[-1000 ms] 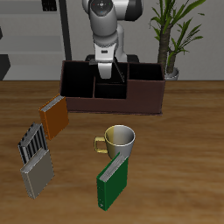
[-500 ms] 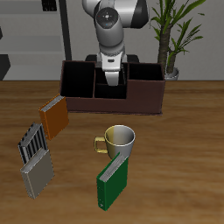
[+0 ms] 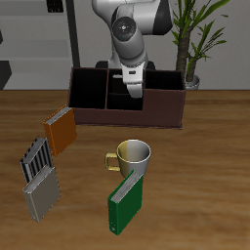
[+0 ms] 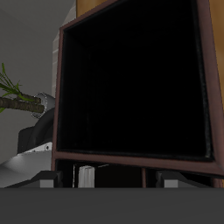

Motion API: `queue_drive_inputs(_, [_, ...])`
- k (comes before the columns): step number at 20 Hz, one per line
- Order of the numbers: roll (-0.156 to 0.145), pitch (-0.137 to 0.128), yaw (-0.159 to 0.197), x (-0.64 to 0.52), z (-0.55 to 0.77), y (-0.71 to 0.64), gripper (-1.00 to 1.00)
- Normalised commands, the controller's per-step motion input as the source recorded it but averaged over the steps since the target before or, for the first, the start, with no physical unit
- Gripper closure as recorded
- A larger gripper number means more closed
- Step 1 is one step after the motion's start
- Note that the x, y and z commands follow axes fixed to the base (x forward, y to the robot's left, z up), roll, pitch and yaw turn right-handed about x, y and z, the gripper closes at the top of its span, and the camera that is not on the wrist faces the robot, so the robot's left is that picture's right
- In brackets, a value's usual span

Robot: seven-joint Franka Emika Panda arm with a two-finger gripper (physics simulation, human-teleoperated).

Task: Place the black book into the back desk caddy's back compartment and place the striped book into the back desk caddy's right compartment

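My gripper [image 3: 132, 84] hangs low over the middle section of the back desk caddy [image 3: 127, 116], a long dark brown box. It is open, and the black book [image 3: 133, 92] stands released in the caddy's back compartment. The wrist view looks down into one dark, brown-walled compartment [image 4: 131, 87], and both fingers show at the frame's edge. The striped book [image 3: 37, 159] leans upright on the table, far from the gripper and nearer the front edge.
An orange book [image 3: 62, 130] stands between the caddy and the striped book. A grey book [image 3: 40, 196] stands just in front of the striped one. A metal mug [image 3: 133, 155] and a green book [image 3: 125, 203] stand mid-table. A potted plant [image 3: 191, 39] rises behind the caddy.
The arm has slid sideways along the caddy toward the plant end and dropped a little, the dark book staying behind. The books on the table have not moved.
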Motion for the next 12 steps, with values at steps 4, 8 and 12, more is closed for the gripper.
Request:
queue_drive_inputs(4, [0.01, 0.034, -0.032, -0.1, 0.15, -0.08, -1.0])
queue_drive_inputs(8, [0.005, -0.019, -0.06, -0.04, 0.25, -0.11, -1.0])
queue_drive_inputs(12, [-0.034, -0.141, -0.207, -0.01, 0.72, -0.29, -1.0])
